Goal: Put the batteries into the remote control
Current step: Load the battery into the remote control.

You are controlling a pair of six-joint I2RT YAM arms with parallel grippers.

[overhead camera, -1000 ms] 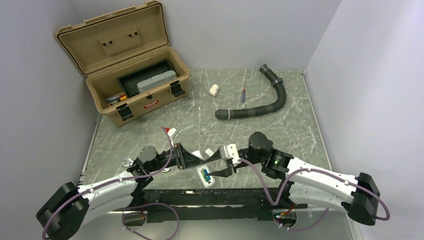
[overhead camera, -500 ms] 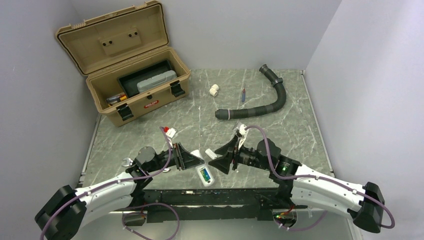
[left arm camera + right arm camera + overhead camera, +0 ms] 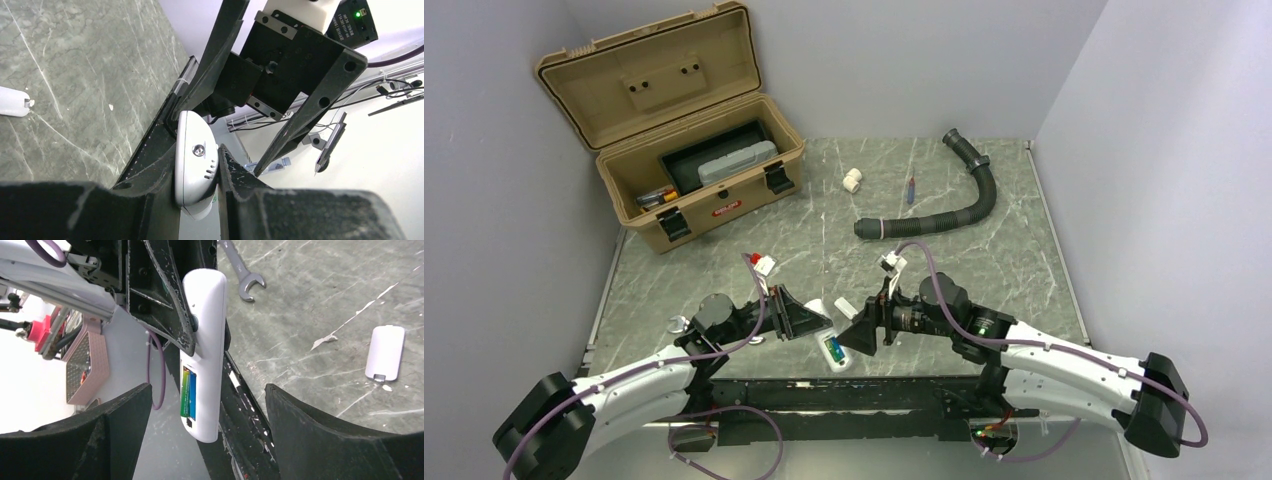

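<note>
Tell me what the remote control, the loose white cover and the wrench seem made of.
The remote control looks like white plastic: smooth, faint sheen, rounded moulded edges. The cover is likely the same plastic: matching white, moulded notch. The wrench is metal, probably steel: silvery shine.

Remote control (image 3: pixel 195 172) in left pincer (image 3: pixel 197 150)

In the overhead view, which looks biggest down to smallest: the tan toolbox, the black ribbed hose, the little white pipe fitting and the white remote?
1. tan toolbox
2. black ribbed hose
3 and 4. white remote and white pipe fitting: unsure. Both look small, and the remote is partly hidden.
</note>
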